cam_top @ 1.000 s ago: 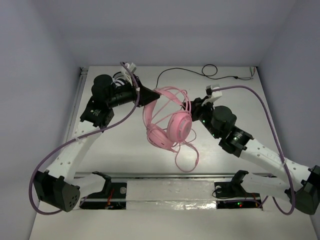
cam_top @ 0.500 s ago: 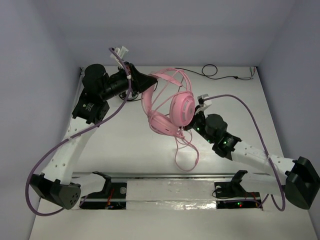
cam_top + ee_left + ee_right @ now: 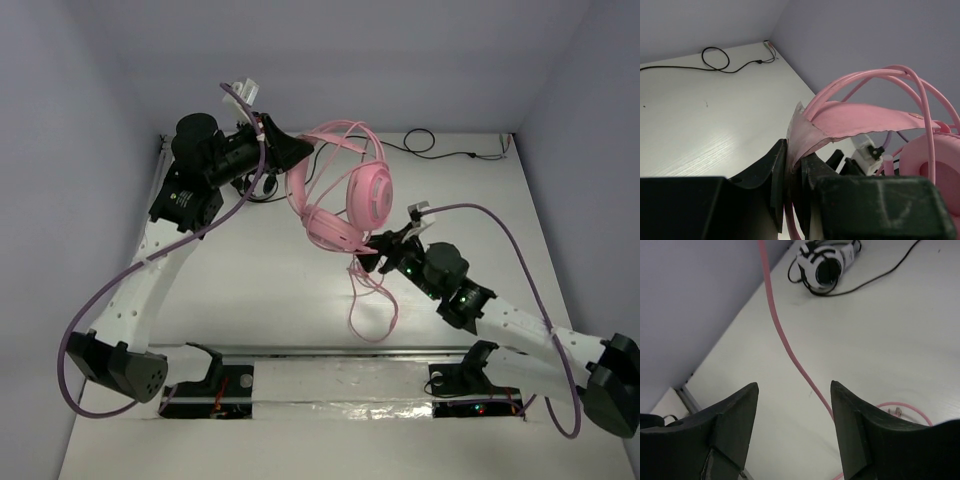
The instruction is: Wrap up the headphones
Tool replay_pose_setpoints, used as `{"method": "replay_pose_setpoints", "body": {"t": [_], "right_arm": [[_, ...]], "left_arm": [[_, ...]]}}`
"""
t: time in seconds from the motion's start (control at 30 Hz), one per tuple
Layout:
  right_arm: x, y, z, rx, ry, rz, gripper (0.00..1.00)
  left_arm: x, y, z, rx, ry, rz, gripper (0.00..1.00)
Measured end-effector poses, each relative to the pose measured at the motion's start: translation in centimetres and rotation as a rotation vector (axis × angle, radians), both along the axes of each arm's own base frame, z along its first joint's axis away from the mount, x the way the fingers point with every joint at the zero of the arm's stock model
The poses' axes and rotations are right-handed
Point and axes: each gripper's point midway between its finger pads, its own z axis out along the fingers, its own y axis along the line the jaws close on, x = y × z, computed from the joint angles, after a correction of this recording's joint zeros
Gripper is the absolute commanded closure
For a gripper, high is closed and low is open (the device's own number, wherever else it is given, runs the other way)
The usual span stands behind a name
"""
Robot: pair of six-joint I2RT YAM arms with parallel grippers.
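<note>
The headphones (image 3: 345, 200) are up in the air over the middle of the table (image 3: 250, 280), well clear of its surface, with one round earcup (image 3: 372, 190) facing up and out to the right. The left gripper (image 3: 292, 150) has its fingers clenched on the middle of the pink headband (image 3: 860, 117). The left wrist view shows the band pinched flat between the two black pads, and I take that as the anchor: held high like this, the set hangs free so turns can pass right around it. Several strands of the pink cable (image 3: 368, 300) already arc over the top of the band, so the wrapping looks partly done. The rest drops below the earcup in a slack loop toward the near edge, with its tail lying on the tabletop. Just under the earcup sits the right gripper (image 3: 378, 252), fingers spread apart and grasping nothing. From its own camera the cable runs through the gap between the jaws, touching neither side. That placement looks like a set-up for taking a fresh hold on the loose length. Off at the far edge, well apart, lie the black-and-white headphones (image 3: 822, 265) and a black cable (image 3: 430, 143), neither involved.
</note>
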Motion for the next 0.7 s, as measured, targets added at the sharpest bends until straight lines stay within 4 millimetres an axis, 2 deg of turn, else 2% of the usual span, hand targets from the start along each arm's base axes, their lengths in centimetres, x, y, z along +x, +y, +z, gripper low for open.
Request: {"method": "replay_pose_setpoints", "body": {"t": [0.17,0.3,0.4,0.53,0.7], "right_arm": [[1.1,1.3,-4.7,-0.088,0.087,0.008,0.37],[1.7,2.1,-7.7,-0.129,0.143,0.006,0.45],[2.1,2.5,-9.4,-0.145,0.177,0.005,0.56],[2.2,3.0,-10.3,-0.136,0.201,0.012,0.71],[2.0,3.8,-10.7,-0.118,0.211,0.049,0.77]], "left_arm": [[0.4,-0.2,0.0,-0.001,0.010,0.000,1.00],[0.4,0.1,1.3,-0.012,-0.017,0.007,1.00],[0.2,0.3,2.8,-0.031,-0.040,0.013,1.00],[0.3,0.5,3.8,-0.058,-0.050,0.020,1.00],[0.6,0.7,4.3,-0.088,-0.040,0.036,1.00]]}}
